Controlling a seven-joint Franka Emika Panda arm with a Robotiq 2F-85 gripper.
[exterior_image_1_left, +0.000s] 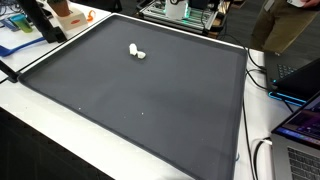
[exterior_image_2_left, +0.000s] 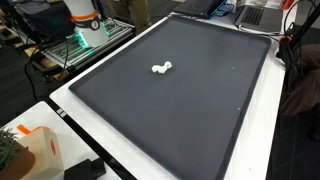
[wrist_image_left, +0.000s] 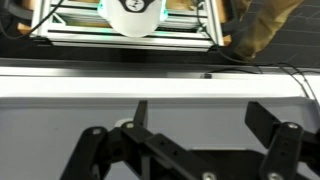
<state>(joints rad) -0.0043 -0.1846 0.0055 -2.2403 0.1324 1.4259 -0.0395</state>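
- Near the dark mat's (exterior_image_2_left: 200, 120) edge that faces the metal cart (exterior_image_2_left: 85, 42), but well inside it, lies the small white lump (exterior_image_2_left: 162, 68), alone on the mat in both exterior views.
- Its long axis seems to run roughly along that cart-side edge of the mat, two lobes side by side. It is too small to tell what it is.
- My fingers (wrist_image_left: 95, 155) stand wide with nothing between them. The wrist view shows their dark linkages and both tips.
- That view looks over the mat's edge and the white surface (wrist_image_left: 160, 85) toward the cart, and the lump is in it, partly hidden. I judge it lies just by my left finger, on the mat below it.
- Neither exterior view shows my fingers over the mat, so I cannot tell their height or exact bearing.
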